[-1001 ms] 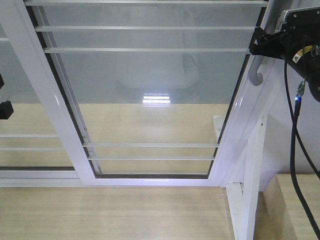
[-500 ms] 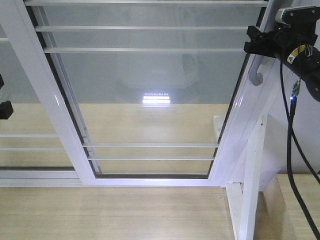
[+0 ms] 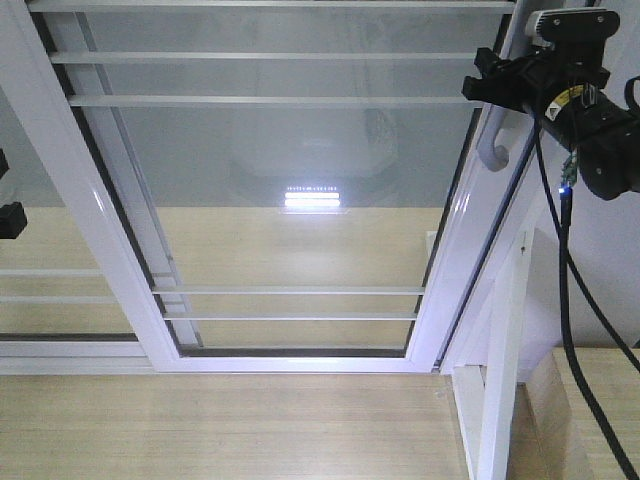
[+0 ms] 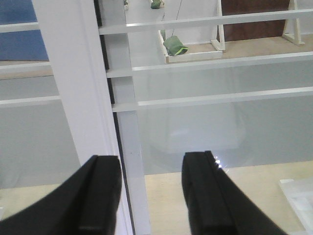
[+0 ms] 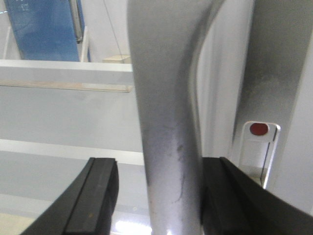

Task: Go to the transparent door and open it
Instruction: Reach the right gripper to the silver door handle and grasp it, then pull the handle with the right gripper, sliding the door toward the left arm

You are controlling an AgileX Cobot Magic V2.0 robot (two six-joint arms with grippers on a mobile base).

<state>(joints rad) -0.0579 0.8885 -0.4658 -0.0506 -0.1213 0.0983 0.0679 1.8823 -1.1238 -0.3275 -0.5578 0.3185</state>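
In the front view, the transparent door (image 3: 290, 200) fills the middle of the frame. It has slid a bit to the left. A thin dark gap now shows along its right edge. The right gripper (image 3: 487, 88), upper right, went left with the grey handle (image 3: 489, 145). I think the door has begun to open.

In the left wrist view, the left gripper (image 4: 152, 196) sits open at the bottom, holding nothing.

In the right wrist view, the handle stands between the two fingers (image 5: 95, 200). The right finger touches it and the left shows a thin gap, so the claw is around it but not squeezed tight.
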